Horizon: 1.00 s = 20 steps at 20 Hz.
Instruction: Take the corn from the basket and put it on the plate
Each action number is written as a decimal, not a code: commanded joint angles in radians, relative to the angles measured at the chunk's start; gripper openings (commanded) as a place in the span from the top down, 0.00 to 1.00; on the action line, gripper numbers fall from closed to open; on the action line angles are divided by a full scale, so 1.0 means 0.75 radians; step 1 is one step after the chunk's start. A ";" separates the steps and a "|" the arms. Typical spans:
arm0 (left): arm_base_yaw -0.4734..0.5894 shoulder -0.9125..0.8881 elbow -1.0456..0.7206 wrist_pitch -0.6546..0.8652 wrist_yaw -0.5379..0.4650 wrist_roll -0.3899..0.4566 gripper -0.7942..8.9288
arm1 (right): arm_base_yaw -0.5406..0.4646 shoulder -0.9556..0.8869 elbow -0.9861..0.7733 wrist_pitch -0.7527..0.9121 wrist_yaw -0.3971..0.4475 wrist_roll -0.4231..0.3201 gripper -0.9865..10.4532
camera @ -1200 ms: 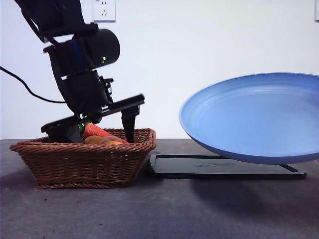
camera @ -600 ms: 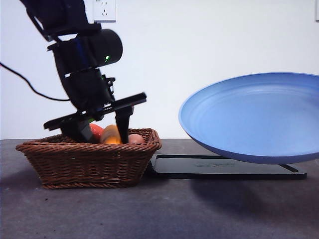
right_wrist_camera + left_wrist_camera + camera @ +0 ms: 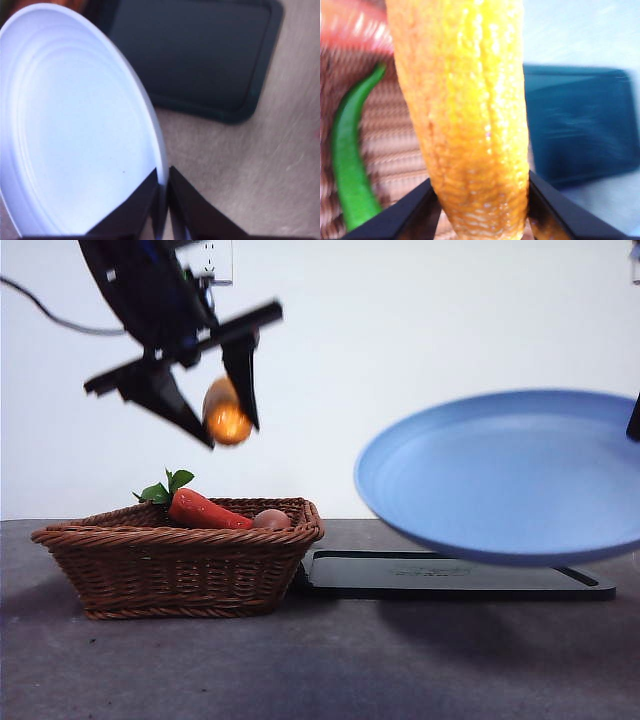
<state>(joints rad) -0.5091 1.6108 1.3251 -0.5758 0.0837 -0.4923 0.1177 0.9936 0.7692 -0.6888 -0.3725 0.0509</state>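
Note:
My left gripper (image 3: 225, 410) hangs high above the basket (image 3: 180, 560), shut on the yellow-orange corn (image 3: 226, 412). In the left wrist view the corn (image 3: 470, 115) fills the space between the two jaws, with the basket (image 3: 395, 150) blurred below. My right gripper (image 3: 162, 200) is shut on the rim of the light blue plate (image 3: 75, 130). It holds the plate (image 3: 500, 475) tilted in the air above the black tray (image 3: 450, 575), to the right of the basket.
A red-orange carrot (image 3: 205, 510) with green leaves and a small pinkish-tan item (image 3: 270, 519) lie in the basket. A green pepper (image 3: 352, 170) lies there too. The black tray (image 3: 190, 55) rests flat on the grey table.
My left gripper has risen from inside the basket to well above it, lifting the corn out. The plate has shifted slightly and looks blurred.

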 commanded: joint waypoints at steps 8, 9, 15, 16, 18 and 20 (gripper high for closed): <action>-0.323 -0.054 0.030 0.101 0.123 0.266 0.68 | -0.006 0.323 0.017 0.241 -0.279 0.250 0.91; -0.363 -0.036 0.030 0.099 0.123 0.297 0.68 | -0.012 0.350 0.023 0.242 -0.308 0.264 0.91; -0.490 0.114 0.030 0.100 0.123 0.415 0.68 | -0.022 0.376 0.073 0.235 -0.335 0.277 0.91; -0.499 0.143 0.030 0.099 0.123 0.423 0.68 | -0.030 0.376 0.077 0.234 -0.345 0.278 0.91; -0.502 0.176 0.030 0.090 0.123 0.427 0.68 | -0.032 0.376 0.079 0.229 -0.346 0.278 0.91; -0.509 0.190 0.030 0.087 0.123 0.427 0.67 | -0.032 0.376 0.079 0.227 -0.345 0.277 0.91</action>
<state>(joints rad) -0.8757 1.7363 1.3266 -0.5148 0.1753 -0.1894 0.0921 1.2686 0.8112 -0.5301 -0.6132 0.2440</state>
